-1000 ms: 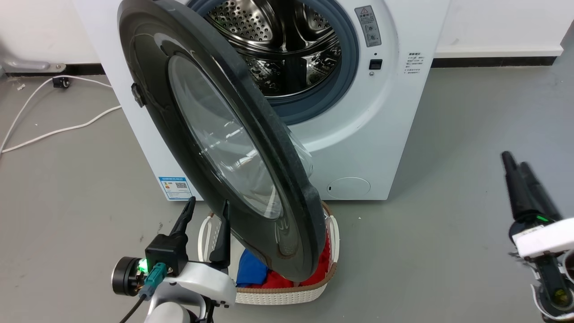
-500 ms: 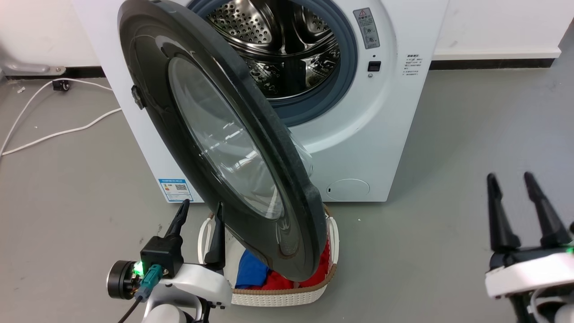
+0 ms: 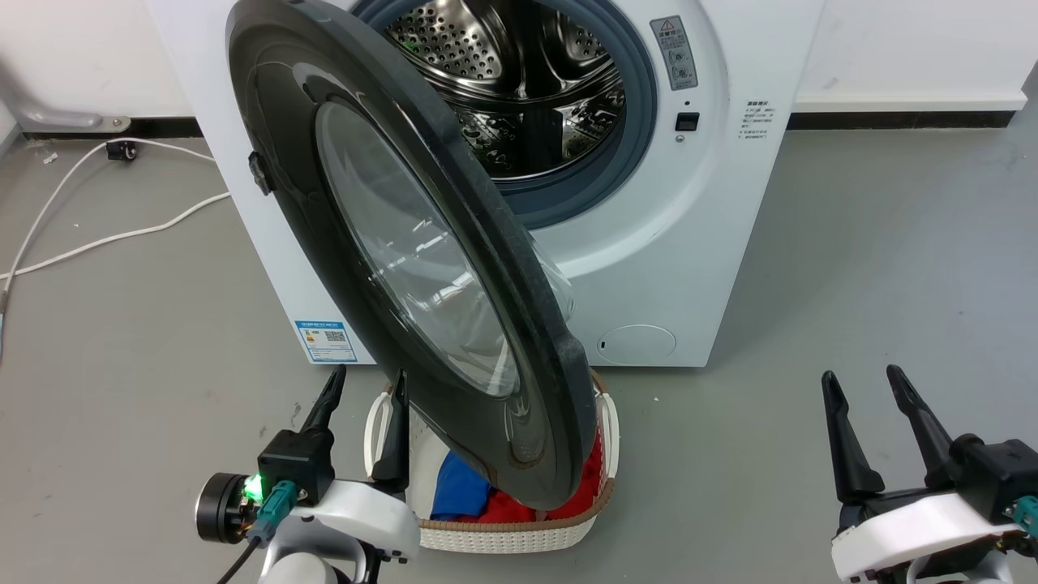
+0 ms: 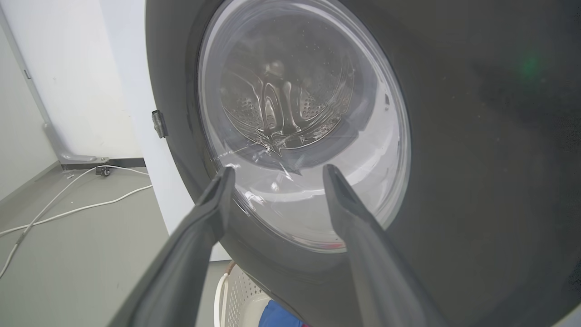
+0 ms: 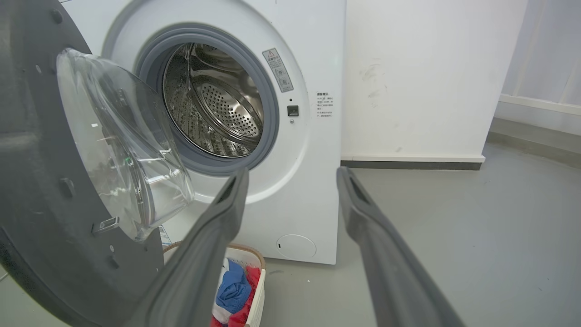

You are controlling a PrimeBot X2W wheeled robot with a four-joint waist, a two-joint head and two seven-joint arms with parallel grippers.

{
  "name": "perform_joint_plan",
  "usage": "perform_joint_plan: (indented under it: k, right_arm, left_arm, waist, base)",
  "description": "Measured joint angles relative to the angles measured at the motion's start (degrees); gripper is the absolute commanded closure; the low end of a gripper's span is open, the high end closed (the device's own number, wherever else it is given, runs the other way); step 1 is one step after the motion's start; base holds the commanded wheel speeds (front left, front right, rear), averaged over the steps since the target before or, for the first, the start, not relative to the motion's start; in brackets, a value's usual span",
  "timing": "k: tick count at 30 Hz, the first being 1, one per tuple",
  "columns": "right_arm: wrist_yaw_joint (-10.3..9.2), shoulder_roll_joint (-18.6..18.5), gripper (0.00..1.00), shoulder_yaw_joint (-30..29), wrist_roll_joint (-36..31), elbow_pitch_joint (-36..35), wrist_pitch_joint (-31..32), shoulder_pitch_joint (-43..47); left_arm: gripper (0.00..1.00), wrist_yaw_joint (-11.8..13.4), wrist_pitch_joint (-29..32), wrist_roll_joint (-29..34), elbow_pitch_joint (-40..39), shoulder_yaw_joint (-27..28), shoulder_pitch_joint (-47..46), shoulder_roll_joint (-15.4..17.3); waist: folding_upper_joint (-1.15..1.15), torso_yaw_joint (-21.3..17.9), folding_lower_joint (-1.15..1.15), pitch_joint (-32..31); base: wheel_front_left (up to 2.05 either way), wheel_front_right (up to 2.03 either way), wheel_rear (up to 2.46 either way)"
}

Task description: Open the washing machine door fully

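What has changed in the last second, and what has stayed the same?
The right gripper turned so that its two fingers show apart, open, and came lower and leftward in the head view; it holds nothing. The washing machine door kept its half-open angle, and the left gripper stayed open near the door's lower edge. The whole picture's slight shift is the camera's.

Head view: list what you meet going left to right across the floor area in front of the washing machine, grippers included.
White cable → left gripper, fingers apart → white laundry basket of red and blue clothes → right gripper, fingers apart. The washing machine door overhangs the basket, so it is left out.
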Motion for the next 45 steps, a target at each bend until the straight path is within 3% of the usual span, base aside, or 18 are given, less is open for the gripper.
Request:
perform_joint_plan:
  k: [18,19,20,21,35,45]
  right_arm:
    - [0.00,-0.1,0.00,-0.7,-1.3,2.2,-0.5,-0.7]
    - [0.00,-0.1,0.00,-0.7,-1.3,2.3,-0.5,-0.7]
    - [0.00,-0.1,0.00,-0.7,-1.3,2.4,-0.6,-0.8]
    - [0.00,-0.1,0.00,-0.7,-1.3,2.6,-0.6,-0.8]
    - [0.00,-0.1,0.00,-0.6,-1.7,3.9,-1.4,-1.2]
    - [0.00,0.0,0.00,-1.1,-1.7,4.4,-1.4,-1.2]
  left_arm:
    - [0.00,0.3,0.0,0.6,-0.2,-0.3,0.0,0.3]
    - [0.33,0.3,0.0,0.6,-0.2,-0.3,0.0,0.3]
    - [0.92,0.3,0.0,0.6,-0.2,-0.3,0.0,0.3]
    - [1.00,0.3,0.0,0.6,-0.2,-0.3,0.0,0.3]
    - [1.00,0.9,0.0,-0.3,-2.4,0.5,-1.1,0.8]
    - [1.00,2.1,0.9,0.4,-19.7,-0.1,-6.0,1.0]
  waist:
    - [0.00,-0.3,0.00,0.3]
    - [0.00,-0.3,0.00,0.3]
    - [0.00,-0.3,0.00,0.3]
    - [0.00,-0.3,0.00,0.3]
    - [0.00,0.0,0.00,0.2]
    - [0.00,0.8,0.00,-0.1]
  base:
    - [0.00,0.00,0.00]
    - [0.00,0.00,0.00]
    - [0.00,0.00,0.00]
    - [0.00,0.00,0.00]
    - [0.00,0.00,0.00]
    - [0.00,0.00,0.00]
